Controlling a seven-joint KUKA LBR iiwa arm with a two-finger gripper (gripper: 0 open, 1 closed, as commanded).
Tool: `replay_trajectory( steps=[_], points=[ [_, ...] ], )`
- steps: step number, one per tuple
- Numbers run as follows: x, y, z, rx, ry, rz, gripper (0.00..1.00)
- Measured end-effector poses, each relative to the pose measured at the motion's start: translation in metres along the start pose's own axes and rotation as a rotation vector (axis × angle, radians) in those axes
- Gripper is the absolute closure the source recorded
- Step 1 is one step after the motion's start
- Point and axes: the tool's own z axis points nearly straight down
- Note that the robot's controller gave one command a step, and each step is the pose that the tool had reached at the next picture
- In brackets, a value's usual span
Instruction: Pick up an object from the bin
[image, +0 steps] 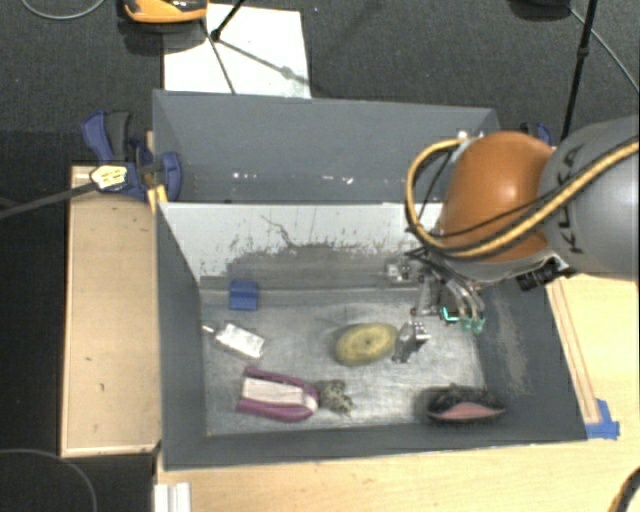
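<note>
Start at the near wall of the bin (350, 452). Along it you have three things in a loose row. At the right lies a dark flat piece with a pink underside (462, 404). Toward the left lies a purple-and-white object (276, 396), lying lengthwise. Touching its right end is a small grey-olive lump (337, 398).

Move up to the middle of the floor and you reach the thing that matters: a yellow-olive disc (364, 343), rounded and lying flat, with bare floor all round it. The gripper (410, 343) is down at floor level just beside the disc's right edge. You cannot tell whether it touches the disc. You cannot tell either whether it is released or clenched (the tip is too small and dark against the metal), and nothing can be seen held in it. At about the same depth, well off to the left, a small white rectangular piece (239, 341) lies at a slant.

Farther back, a blue block (243, 294) sits at the foot of the far wall, left of centre.

Above all this, on the right, you see the wrist's orange cover (497, 195) with cables looped over it.
</note>
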Motion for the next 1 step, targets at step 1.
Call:
replay_trajectory(
  steps=[1],
  points=[
    [-0.0102,0.0375,0.0988,0.000,-0.006,-0.185,0.00]
  ],
)
